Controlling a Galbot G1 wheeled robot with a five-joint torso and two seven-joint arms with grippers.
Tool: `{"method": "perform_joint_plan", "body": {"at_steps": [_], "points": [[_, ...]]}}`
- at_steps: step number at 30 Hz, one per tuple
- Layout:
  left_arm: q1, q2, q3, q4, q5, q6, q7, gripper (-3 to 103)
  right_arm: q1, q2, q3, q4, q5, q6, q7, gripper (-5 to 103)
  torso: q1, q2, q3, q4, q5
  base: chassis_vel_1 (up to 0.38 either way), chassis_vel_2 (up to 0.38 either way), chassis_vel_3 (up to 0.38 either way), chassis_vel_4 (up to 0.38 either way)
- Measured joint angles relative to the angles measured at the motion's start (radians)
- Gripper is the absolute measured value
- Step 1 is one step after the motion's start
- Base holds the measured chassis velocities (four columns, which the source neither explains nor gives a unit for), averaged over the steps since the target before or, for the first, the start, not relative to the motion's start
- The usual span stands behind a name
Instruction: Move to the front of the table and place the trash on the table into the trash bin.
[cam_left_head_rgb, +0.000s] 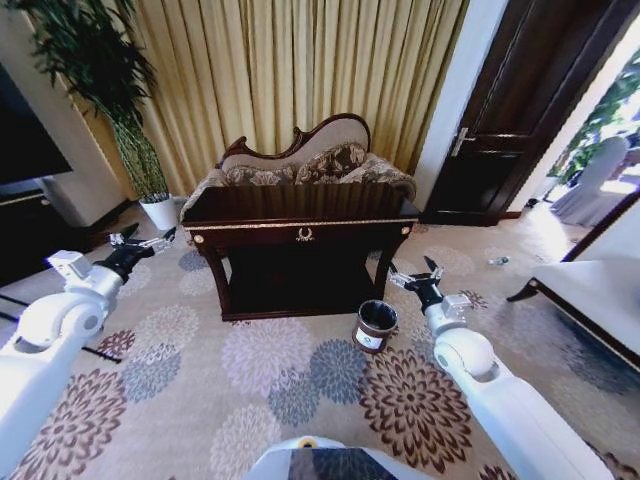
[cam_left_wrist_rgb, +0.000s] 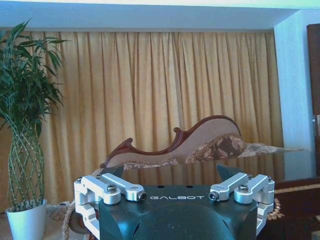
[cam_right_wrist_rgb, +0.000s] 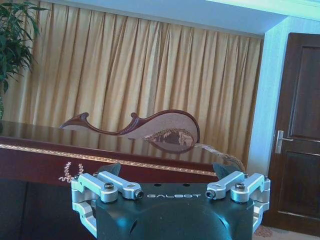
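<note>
— Two pincers, both mine: left gripper (cam_left_head_rgb: 148, 240) and right gripper (cam_left_head_rgb: 414, 274), spread open, holding nothing.

— And the task's things?

— Dark-brown polished wooden table (cam_left_head_rgb: 300, 216) ahead; small round brown trash bin (cam_left_head_rgb: 376, 326) by its right leg. My right arm might clip it.

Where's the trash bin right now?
In the head view the trash bin stands on the floral carpet by the table's front right leg, just left of the right gripper.
</note>
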Motion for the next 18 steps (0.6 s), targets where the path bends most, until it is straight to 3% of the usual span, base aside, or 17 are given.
{"method": "perform_joint_plan", "body": {"at_steps": [16, 18], "points": [[0.005, -0.003, 0.001, -0.007, 0.005, -0.008, 0.0, 100, 0.02, 0.003, 0.003, -0.027, 0.0, 0.017, -0.005, 100, 0.0, 0.0, 0.0, -0.0005, 0.0004, 0.193, -0.186, -0.193, 0.19], [0.006, -0.003, 0.001, -0.007, 0.006, -0.008, 0.0, 100, 0.02, 0.004, 0.003, -0.027, 0.0, 0.019, -0.006, 100, 0.0, 0.0, 0.0, 0.0006, -0.0002, 0.184, -0.191, -0.125, 0.218]]}}
